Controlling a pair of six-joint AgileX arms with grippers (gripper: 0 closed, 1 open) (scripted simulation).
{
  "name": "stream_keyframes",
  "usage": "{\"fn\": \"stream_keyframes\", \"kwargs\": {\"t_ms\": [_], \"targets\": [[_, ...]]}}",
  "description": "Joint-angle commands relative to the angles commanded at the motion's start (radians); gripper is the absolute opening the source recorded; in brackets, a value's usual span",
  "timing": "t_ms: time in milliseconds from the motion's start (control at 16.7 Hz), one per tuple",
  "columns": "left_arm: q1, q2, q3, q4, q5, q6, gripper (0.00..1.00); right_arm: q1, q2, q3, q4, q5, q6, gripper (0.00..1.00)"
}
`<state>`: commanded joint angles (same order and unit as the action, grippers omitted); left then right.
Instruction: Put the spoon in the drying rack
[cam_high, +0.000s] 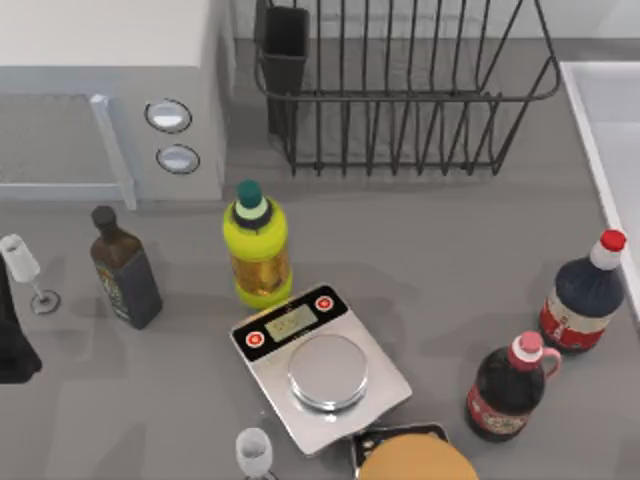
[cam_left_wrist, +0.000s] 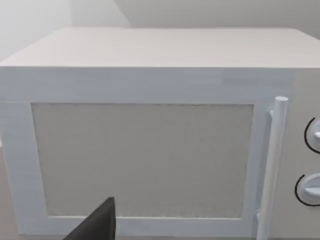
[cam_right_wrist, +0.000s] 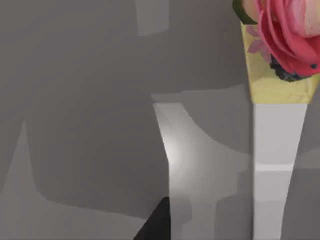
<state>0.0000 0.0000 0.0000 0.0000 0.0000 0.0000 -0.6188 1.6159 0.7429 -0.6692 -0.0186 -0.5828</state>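
Drying rack (cam_high: 400, 90) stands at the far edge of the table, upright bars free, its dark utensil cup (cam_high: 285, 45) at the corner nearest the microwave (cam_high: 110, 100), which sits just left of the rack. I cannot tell where the spoon lies, and that is the first risk: an arm that sets off without finding it reaches into clutter for nothing.

In front of the rack, well apart from it, a kitchen scale (cam_high: 320, 365) takes the middle of the table. Between scale and rack stands a yellow bottle (cam_high: 257, 245), tall and right on a straight path to the cup; a low carry would likely knock it over. Left of that line is a dark bottle (cam_high: 125, 268). Right of the rack's front, two red-labelled bottles (cam_high: 585, 295) stand near each other, a hazard for a sweep from that side. A wine glass (cam_high: 25, 270), far left of the rack, looks the easiest thing to topple.

The left gripper (cam_left_wrist: 97, 227) faces the microwave door, left of the rack; the right gripper (cam_right_wrist: 157, 222) hangs over grey table by a white shape, its place relative to the rack unclear. Whether either is released or clenched I cannot tell. A spoon let go above the bars, not the cup, may slip through
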Motion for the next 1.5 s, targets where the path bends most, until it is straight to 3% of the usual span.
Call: {"fn": "stream_keyframes", "kwargs": {"t_ms": [300, 840, 1200, 1500], "targets": [[0.0, 0.0, 0.0, 0.0, 0.0, 0.0, 1.0, -0.009, -0.021, 0.156, -0.169, -0.001, -0.009, 0.0], [0.0, 0.0, 0.0, 0.0, 0.0, 0.0, 1.0, -0.013, -0.142, 0.614, -0.781, 0.0, -0.016, 0.0], [0.0, 0.0, 0.0, 0.0, 0.0, 0.0, 1.0, -0.01, -0.168, 0.67, -0.838, 0.0, -0.013, 0.0], [0.0, 0.0, 0.0, 0.0, 0.0, 0.0, 1.0, 0.042, -0.171, 0.68, -0.777, 0.041, 0.02, 0.0]]}}
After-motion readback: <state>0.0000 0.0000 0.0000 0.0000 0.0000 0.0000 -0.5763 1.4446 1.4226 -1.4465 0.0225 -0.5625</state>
